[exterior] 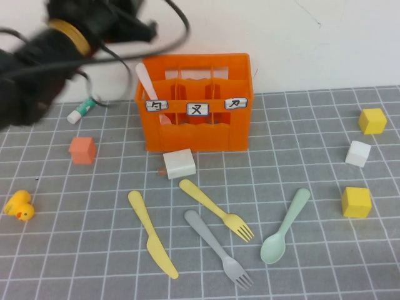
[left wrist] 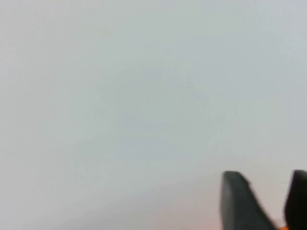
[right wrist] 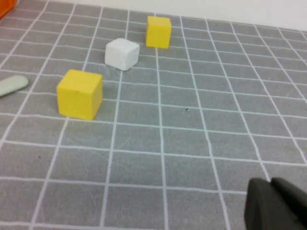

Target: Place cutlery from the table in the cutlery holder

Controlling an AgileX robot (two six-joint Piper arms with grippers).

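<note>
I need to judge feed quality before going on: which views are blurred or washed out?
High view: left arm motion-blurred at top left, table items sharp. Left wrist view: blank pale wall, left gripper soft. Right wrist view: cubes sharp, right gripper out of focus.

My grey gridded table carries the orange crate, knife, two forks, green spoon, scattered cubes
</note>
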